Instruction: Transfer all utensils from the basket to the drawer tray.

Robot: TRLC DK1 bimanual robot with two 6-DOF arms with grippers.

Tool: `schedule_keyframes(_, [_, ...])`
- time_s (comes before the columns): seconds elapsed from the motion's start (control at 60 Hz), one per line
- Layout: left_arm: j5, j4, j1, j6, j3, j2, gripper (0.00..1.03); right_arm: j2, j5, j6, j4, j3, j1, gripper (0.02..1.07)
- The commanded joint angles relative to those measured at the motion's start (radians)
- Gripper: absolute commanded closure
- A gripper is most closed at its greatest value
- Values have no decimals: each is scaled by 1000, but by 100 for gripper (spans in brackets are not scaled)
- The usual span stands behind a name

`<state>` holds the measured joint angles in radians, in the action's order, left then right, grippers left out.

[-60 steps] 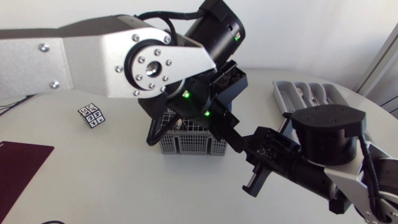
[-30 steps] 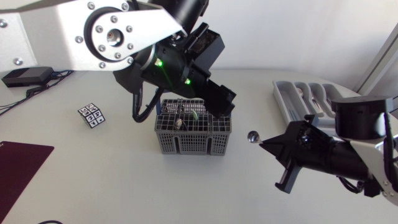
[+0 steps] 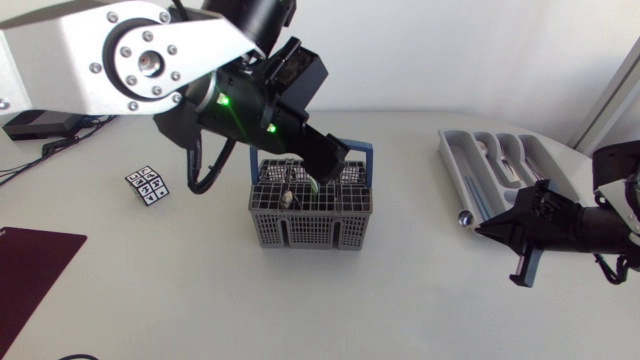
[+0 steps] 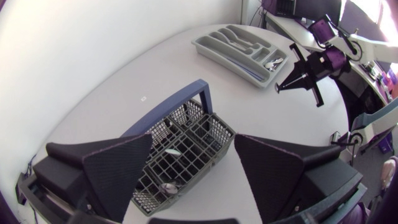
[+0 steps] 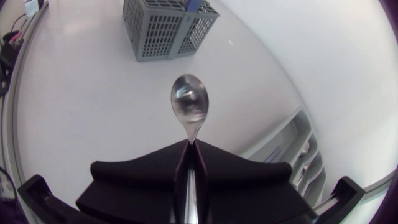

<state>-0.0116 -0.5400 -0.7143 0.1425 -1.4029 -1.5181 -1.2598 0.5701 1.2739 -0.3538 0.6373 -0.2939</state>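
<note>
A grey wire basket (image 3: 310, 218) with a blue handle stands mid-table, with several utensils (image 3: 291, 190) inside. My left gripper (image 3: 330, 160) hovers just above the basket, open; in the left wrist view its fingers (image 4: 118, 168) stand wide apart over the basket (image 4: 186, 134). My right gripper (image 3: 492, 228) is shut on the handle of a metal spoon (image 3: 464, 216), bowl pointing left, held beside the front left corner of the grey drawer tray (image 3: 452, 165). In the right wrist view the spoon (image 5: 189, 104) sticks out ahead of the gripper (image 5: 189, 146), the tray (image 5: 297, 149) lies beside it and the basket (image 5: 163, 25) is far ahead.
A small patterned cube (image 3: 150, 186) lies left of the basket. A dark red mat (image 3: 30, 265) covers the near left corner. A black box (image 3: 40, 122) with cables sits at the far left. The tray holds some cutlery (image 3: 495, 152).
My right arm has swung right with the spoon, away from the basket to beside the tray. My left arm has moved slightly left and up, still above the basket.
</note>
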Motion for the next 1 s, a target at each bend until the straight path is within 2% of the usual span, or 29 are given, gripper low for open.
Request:
schedule_keyframes(0.0, [1, 11, 24, 22, 41, 32, 11, -95, 19, 165, -47, 88, -90, 101])
schedule_keyframes(0.117, [1, 17, 50, 43, 74, 49, 11, -231, 17, 314, -111, 216, -208, 101])
schedule_keyframes(0.233, [1, 18, 72, 48, 94, 64, 11, -354, 14, 410, -125, 332, -301, 101])
schedule_keyframes(0.5, [1, 18, 105, 62, 151, 98, 8, -549, -35, 519, -175, 542, -384, 101])
schedule_keyframes(0.833, [1, 20, 119, 63, 222, 144, 7, -661, -124, 585, -143, 598, -389, 100])
schedule_keyframes(0.983, [1, 18, 116, 68, 239, 157, 7, -678, -150, 587, -96, 587, -390, 92])
